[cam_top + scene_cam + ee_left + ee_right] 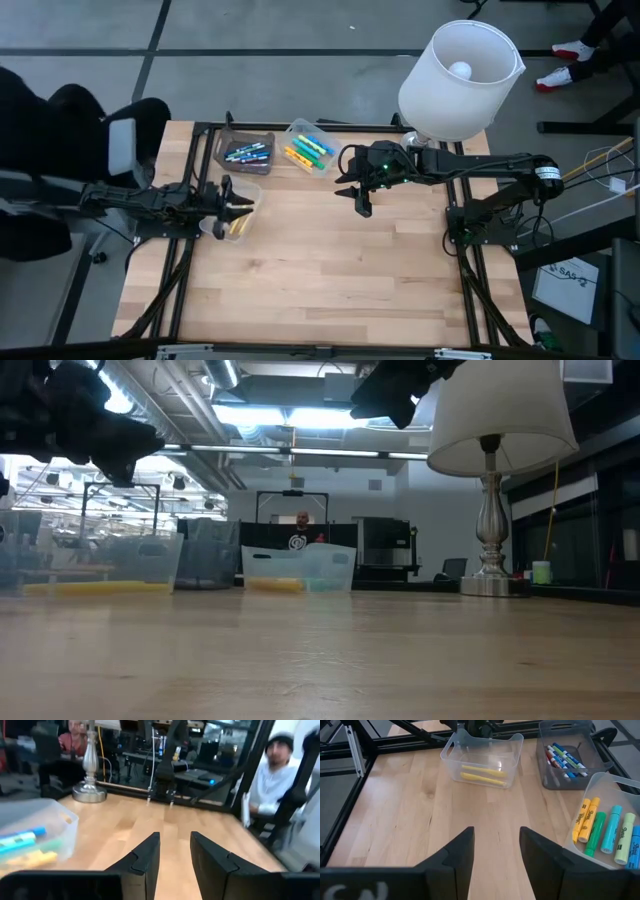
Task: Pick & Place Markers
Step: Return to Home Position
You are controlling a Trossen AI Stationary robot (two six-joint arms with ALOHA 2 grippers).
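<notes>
Left end effector [240,208] open, slim yellow markers [482,775] in clear plastic tub [451,755] beneath it, right end effector [362,208] open above light wooden bench [330,280].

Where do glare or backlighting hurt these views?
Low view: ceiling lights backlight the left arm and right arm into silhouettes. Right wrist view: a reflection streaks the clear bin over the yellow markers. High view: the lamp shade is brightest, the table evenly lit.
</notes>
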